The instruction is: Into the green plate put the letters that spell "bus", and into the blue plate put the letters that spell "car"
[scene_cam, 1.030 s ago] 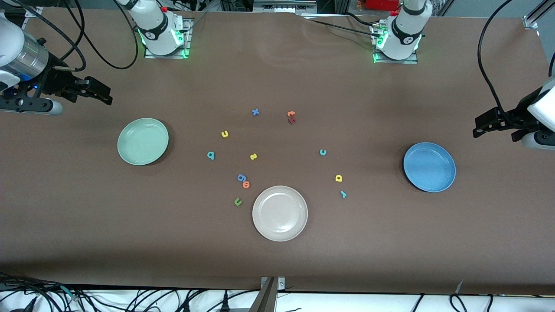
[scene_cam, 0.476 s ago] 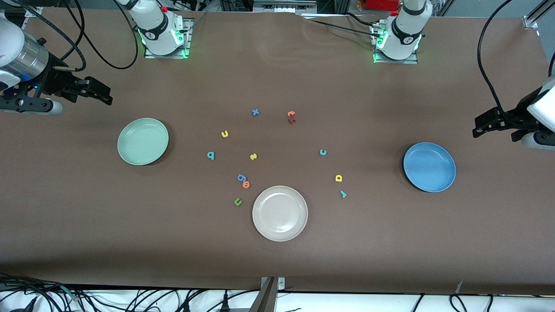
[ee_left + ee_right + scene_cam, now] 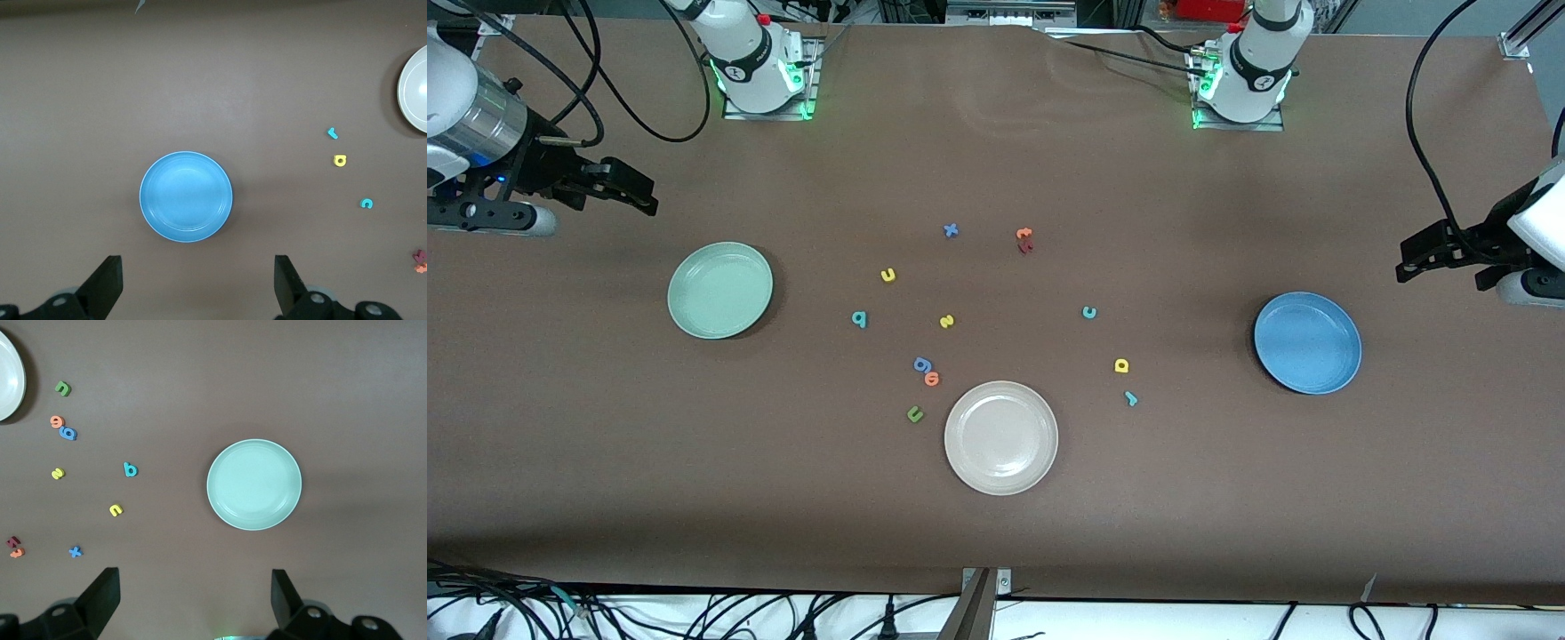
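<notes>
Both plates were empty; sorting had not begun. The green plate (image 3: 719, 290) lay toward the right arm's end from the cream plate (image 3: 1000, 436), the blue plate (image 3: 1307, 342) toward the left arm's.

The teal "b" (image 3: 859, 319), yellow "u" (image 3: 887, 275) and yellow "s" (image 3: 947, 321) lay loose on the green plate's side of the cream plate. The teal "c" (image 3: 1088, 312), yellow "a" (image 3: 1121, 365) and teal "r" (image 3: 1130, 398) lay on the blue plate's side.

The right gripper (image 3: 636, 197) and left gripper (image 3: 1414, 260) waited raised, jaws apart, presumably to keep the letters in clear view.

Nothing differed from the earlier frames.
</notes>
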You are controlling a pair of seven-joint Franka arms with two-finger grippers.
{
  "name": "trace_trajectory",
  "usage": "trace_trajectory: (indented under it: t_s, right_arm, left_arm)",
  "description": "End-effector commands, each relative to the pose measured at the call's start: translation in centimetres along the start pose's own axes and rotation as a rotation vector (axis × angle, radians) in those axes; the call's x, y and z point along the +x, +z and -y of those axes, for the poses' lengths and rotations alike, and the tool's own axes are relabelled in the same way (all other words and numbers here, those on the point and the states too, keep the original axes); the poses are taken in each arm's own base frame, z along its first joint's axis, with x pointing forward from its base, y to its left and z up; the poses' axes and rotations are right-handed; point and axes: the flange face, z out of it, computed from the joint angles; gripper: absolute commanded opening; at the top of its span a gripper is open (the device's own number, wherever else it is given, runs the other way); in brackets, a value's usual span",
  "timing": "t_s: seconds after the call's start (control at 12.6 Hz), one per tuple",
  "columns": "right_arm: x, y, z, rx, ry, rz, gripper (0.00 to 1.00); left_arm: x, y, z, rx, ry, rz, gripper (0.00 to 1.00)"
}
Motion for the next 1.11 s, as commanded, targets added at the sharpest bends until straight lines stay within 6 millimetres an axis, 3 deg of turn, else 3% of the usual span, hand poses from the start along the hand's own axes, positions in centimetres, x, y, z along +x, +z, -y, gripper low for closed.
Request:
trace_trajectory:
  t_s: [0.0,1.03]
  right_arm:
    - [0.08,0.06,0.15,0.017,-0.012,0.014,1.0]
    - [-0.17,0.2,0.21,0.015,-0.014,0.031,1.0]
  left_arm:
    - [-0.1,-0.66,-0.05,0.027,-0.003,0.004,1.0]
    - [-0.1,-0.66,-0.05,0.027,-0.003,0.004,1.0]
